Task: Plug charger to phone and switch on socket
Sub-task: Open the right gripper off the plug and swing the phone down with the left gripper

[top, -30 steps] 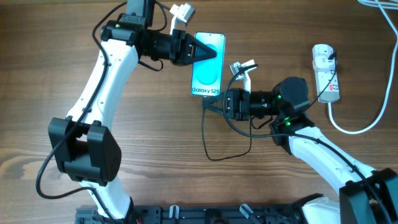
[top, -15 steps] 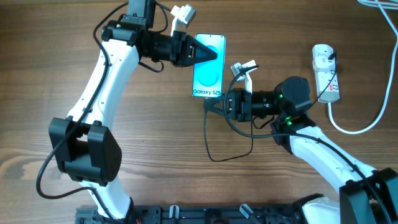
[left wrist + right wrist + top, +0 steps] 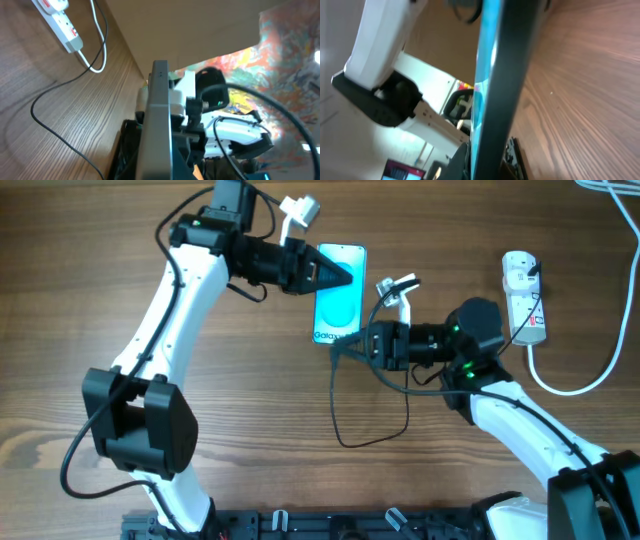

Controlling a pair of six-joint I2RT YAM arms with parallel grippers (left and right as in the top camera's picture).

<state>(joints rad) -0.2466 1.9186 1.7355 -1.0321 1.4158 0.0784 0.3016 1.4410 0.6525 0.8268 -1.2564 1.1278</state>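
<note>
The phone (image 3: 338,298), with its cyan-green screen, is held off the table. My left gripper (image 3: 338,275) is shut on its upper left edge. It shows edge-on as a grey slab in the left wrist view (image 3: 159,115) and as a dark edge with a cyan face in the right wrist view (image 3: 507,75). My right gripper (image 3: 362,340) is at the phone's lower end, over part of the "Galaxy S25" text, starting to open around the charger's plug end. The thin black charger cable (image 3: 340,420) loops down from there. The plug tip is hidden. The white socket (image 3: 524,292) lies at the right.
A thick white cable (image 3: 580,385) trails from the socket toward the right edge. The socket (image 3: 62,22) and a black cable (image 3: 60,112) also show on the wood in the left wrist view. A black rail (image 3: 330,525) runs along the near edge.
The phone and my left gripper have shifted slightly right. My right gripper now covers part of the phone's text.
</note>
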